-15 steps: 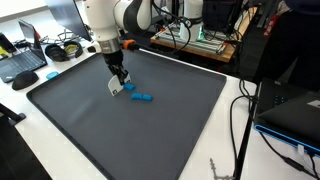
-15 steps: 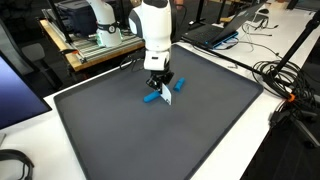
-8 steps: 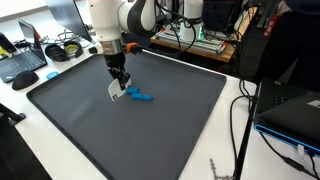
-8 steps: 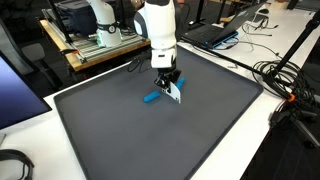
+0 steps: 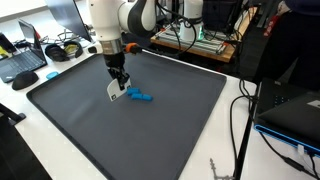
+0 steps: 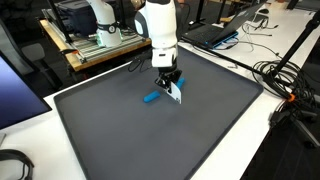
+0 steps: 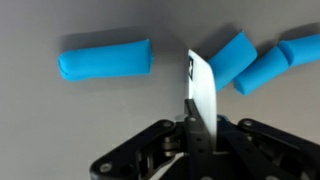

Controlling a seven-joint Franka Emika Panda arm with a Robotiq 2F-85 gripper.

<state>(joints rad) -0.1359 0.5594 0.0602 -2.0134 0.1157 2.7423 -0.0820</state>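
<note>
The claw [image 5: 119, 84] is clamped on a white card [image 7: 203, 95], held low over the dark mat [image 5: 150, 130] on the counter [image 5: 30, 160]. Blue blocks [image 7: 105, 60] lie just beside the card.

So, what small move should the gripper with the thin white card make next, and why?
Probably lift slightly and carry the thin white card past the lone blue cylinder piece. The gripper is shut on the card, which stands between that piece and the other blue pieces, so it could push them together only from the far side.
</note>
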